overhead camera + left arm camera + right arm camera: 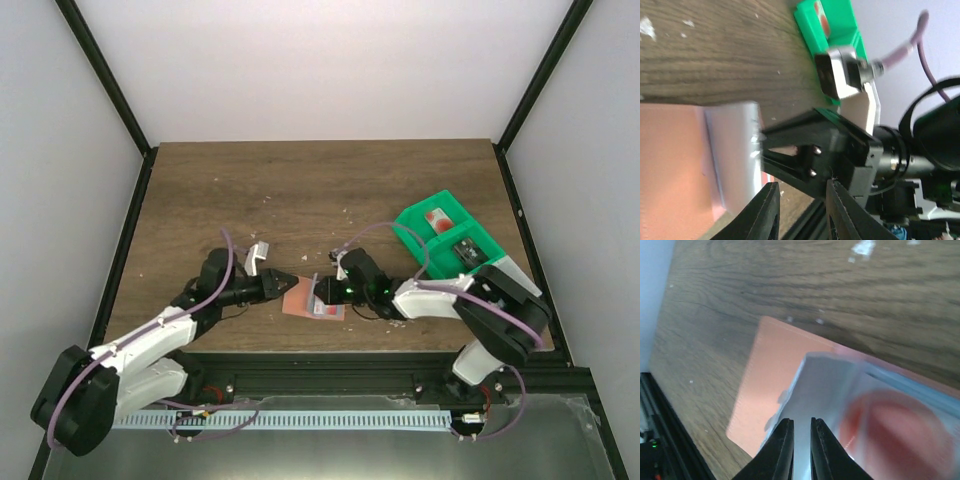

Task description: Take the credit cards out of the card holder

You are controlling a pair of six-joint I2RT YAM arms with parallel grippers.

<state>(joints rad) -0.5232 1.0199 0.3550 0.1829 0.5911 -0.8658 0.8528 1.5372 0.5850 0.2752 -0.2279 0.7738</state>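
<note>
The card holder (298,300) lies open on the worktop (300,190) near its front edge, between the two hands. A red and white card (327,306) shows on its lining. The right hand (319,294) reaches in low from 3 o'clock. In its wrist view its fingers (782,450) stand nearly together, with only a sliver of gap, at the holder's raised clear leaf. Whether the leaf is actually between them cannot be told. The left hand (284,283) sits at 10 o'clock of the holder, just beside its rim, with its fingers apart and nothing in them.

The step in hand looks to be turning this leaf over to the left. To draw the card out later, the right hand should probably pinch only the card and not the lining with it. It should pull flat along the pocket toward 3 o'clock rather than upward, so the card slides instead of bending. The holder is light and would likely drag along. The left hand pressing down on the pink flap at 9 o'clock would anchor it. The green tray (408,222) at 2 o'clock, with two more cards (466,250) in it, seems the place to drop this one.
</note>
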